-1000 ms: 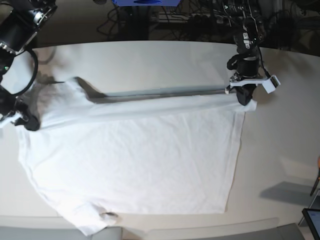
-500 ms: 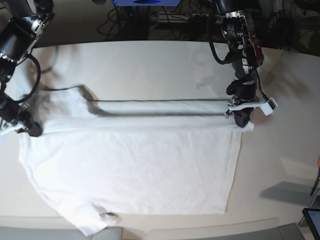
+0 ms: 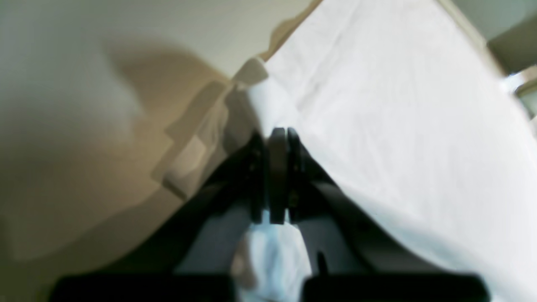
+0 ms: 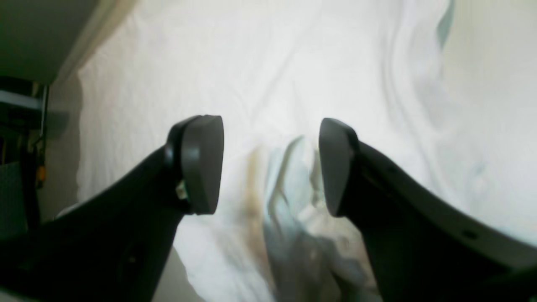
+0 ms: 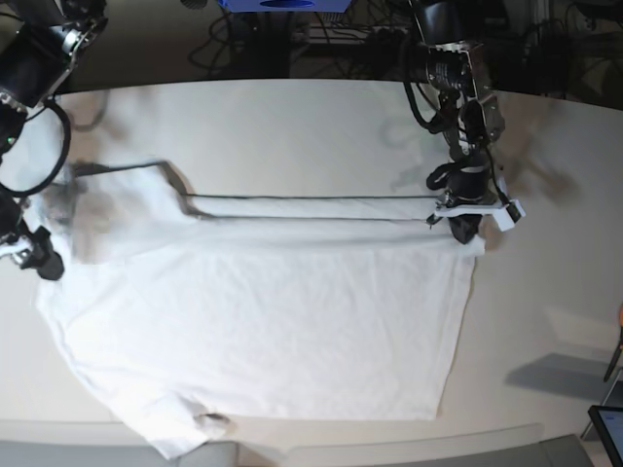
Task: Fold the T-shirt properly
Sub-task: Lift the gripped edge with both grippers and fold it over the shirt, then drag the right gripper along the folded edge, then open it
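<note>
We observe the T-shirt (image 5: 263,321) lying spread across the table (image 5: 292,126), with most of its body flat and wrinkled. In the base view its far long edge is lifted into a narrow band that runs straight from the sleeve area on that view's left to the hem corner on its right, and a dark shadow line lies along the table just behind this band. A sleeve reaches the near table edge at the bottom left of that view.

We see the left gripper (image 5: 465,230) at the right end of the band in the base view. In the left wrist view the left gripper (image 3: 277,176) has its jaws pressed together, and white fabric of the T-shirt (image 3: 398,105) is pinched between them, with a bunch of cloth showing behind the fingers. The remaining cloth slopes away to the right of that view.

We see the right gripper (image 5: 44,263) at the left edge of the base view, beside the shoulder area of the T-shirt. In the right wrist view the right gripper (image 4: 270,163) has its jaws standing well apart. A crumpled fold of the T-shirt (image 4: 293,63) lies below the gap between the pads. Neither pad visibly presses on the cloth.
</note>
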